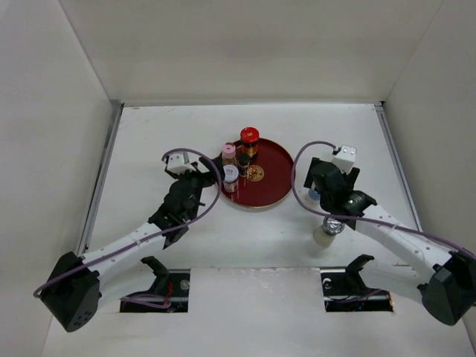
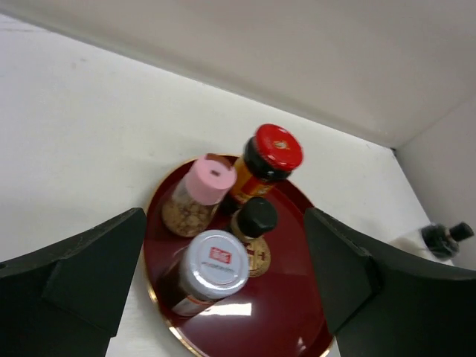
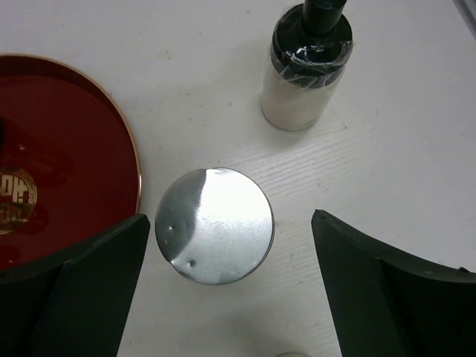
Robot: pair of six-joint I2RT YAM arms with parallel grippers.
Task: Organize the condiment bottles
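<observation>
Four condiment bottles stand on the round red tray (image 1: 271, 186): a red-capped one (image 1: 249, 135), a pink-capped one (image 1: 228, 151), a black-capped one (image 1: 243, 160) and a white-capped jar (image 1: 230, 173). My left gripper (image 1: 212, 175) is open and empty at the tray's left edge. In the left wrist view the white-capped jar (image 2: 213, 265) sits between its fingers (image 2: 82, 275). My right gripper (image 1: 321, 195) is open right of the tray, over a silver-capped jar (image 3: 216, 224) that stands on the table between its fingers (image 3: 89, 282). A cream bottle with a black top (image 3: 307, 67) stands beside it, and shows in the wrist views.
The tray's gold-rimmed edge (image 3: 130, 149) lies just left of the silver-capped jar. White walls enclose the table at the back and both sides. Two cut-outs with the arm bases (image 1: 156, 286) sit at the near edge.
</observation>
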